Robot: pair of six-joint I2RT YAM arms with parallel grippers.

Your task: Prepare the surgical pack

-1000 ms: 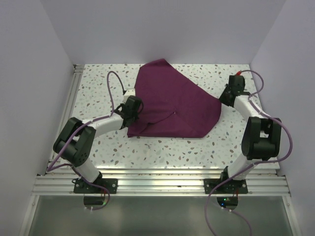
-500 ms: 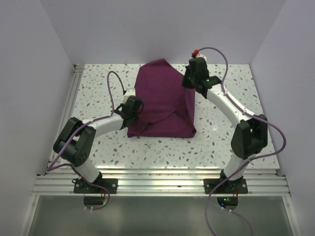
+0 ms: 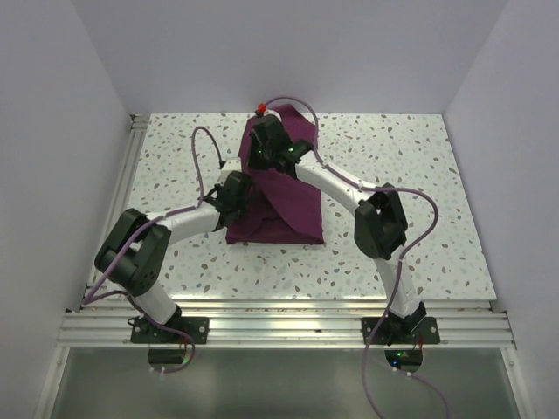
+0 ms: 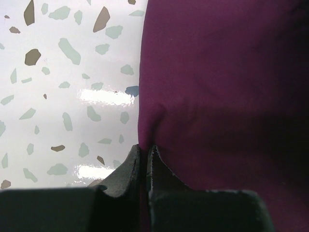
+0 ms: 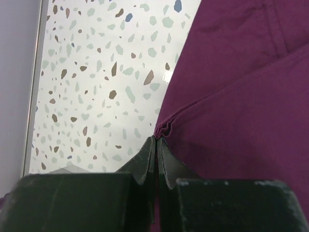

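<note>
that surgical pack (image 3: 288,214) looks soft and floppy, so edges grab best; left pincer (image 4: 144,155) and right pincer (image 5: 155,145) are both pinching its folds.

- Top view: bright, even, diffuse light from overhead; only faint soft shadows beneath the arms on the speckled table (image 3: 410,148); sharp across the frame
- Left wrist view: two bright rectangular glare patches on the glossy tabletop; the purple cloth (image 4: 217,72) sinks into shade toward the right and lower edges; the left gripper (image 4: 145,147) reads near-black and slightly soft
- Right wrist view: one small glint on the tabletop beside the cloth edge; folds crisp; the right gripper (image 5: 155,140) dark and blurred
</note>
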